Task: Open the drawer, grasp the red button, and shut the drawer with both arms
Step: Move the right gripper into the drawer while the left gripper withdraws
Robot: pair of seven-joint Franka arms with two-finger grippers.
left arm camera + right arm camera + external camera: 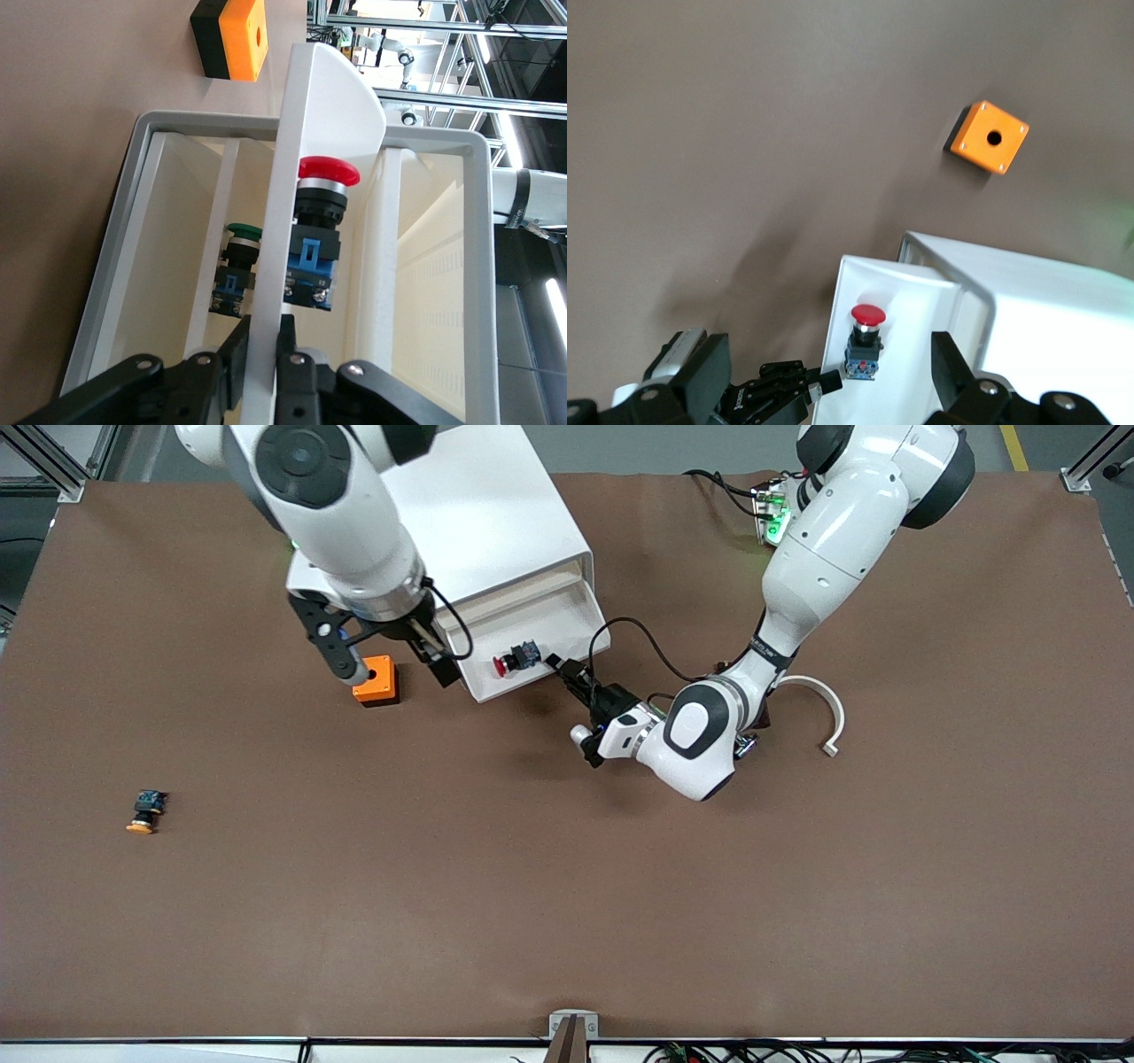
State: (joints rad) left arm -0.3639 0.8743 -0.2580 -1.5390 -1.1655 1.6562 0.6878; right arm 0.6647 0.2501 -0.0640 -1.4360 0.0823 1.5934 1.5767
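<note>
The drawer stands pulled out of the white cabinet toward the front camera. The red-capped button lies on its side in it. My left gripper is shut on the drawer's front wall; the left wrist view shows the fingers clamping that wall, with the button just past it. My right gripper is open in the air over the drawer's corner and the orange cube. In the right wrist view its wide-open gripper frames the button in the drawer.
An orange-yellow-capped button lies toward the right arm's end, nearer the front camera. A white curved piece lies beside the left arm. A green-capped button shows in a lower drawer. The orange cube touches the table beside the drawer.
</note>
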